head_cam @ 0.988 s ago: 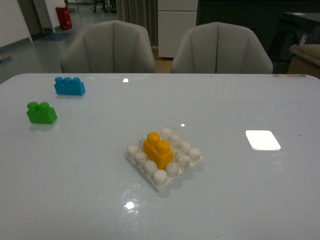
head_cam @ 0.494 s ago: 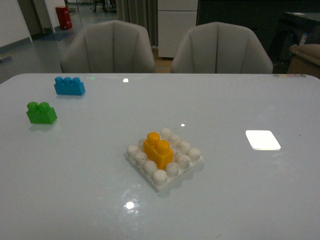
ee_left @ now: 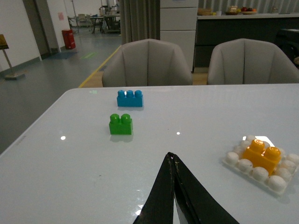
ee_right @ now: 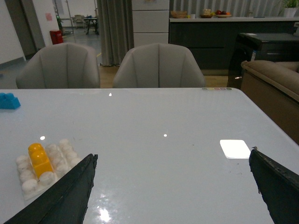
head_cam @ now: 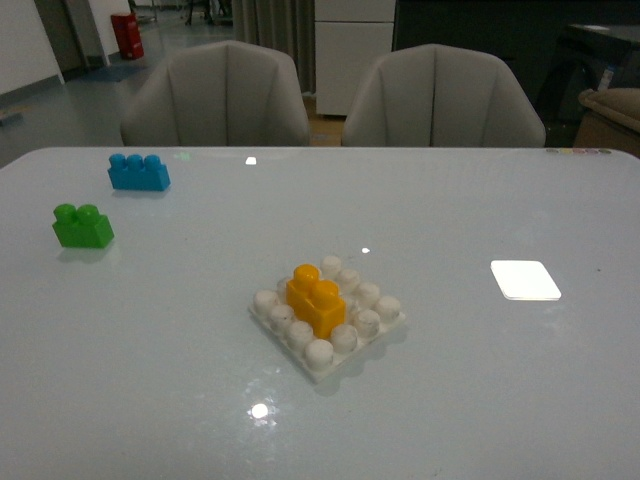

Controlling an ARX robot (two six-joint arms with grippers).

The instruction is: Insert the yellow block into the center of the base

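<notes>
The yellow block (head_cam: 316, 298) sits on the middle studs of the white base (head_cam: 385, 328) near the table's centre. It also shows on the base in the left wrist view (ee_left: 261, 154) and in the right wrist view (ee_right: 39, 160). Neither arm shows in the front view. My left gripper (ee_left: 171, 156) is shut and empty above bare table, apart from the base (ee_left: 254, 174). My right gripper (ee_right: 173, 156) is wide open and empty, with the base (ee_right: 28, 184) off to one side of it.
A green two-stud brick (head_cam: 83, 226) and a blue three-stud brick (head_cam: 139, 172) stand at the table's far left. A bright white light patch (head_cam: 525, 280) lies on the table to the right. Two grey chairs (head_cam: 218, 95) stand behind the far edge.
</notes>
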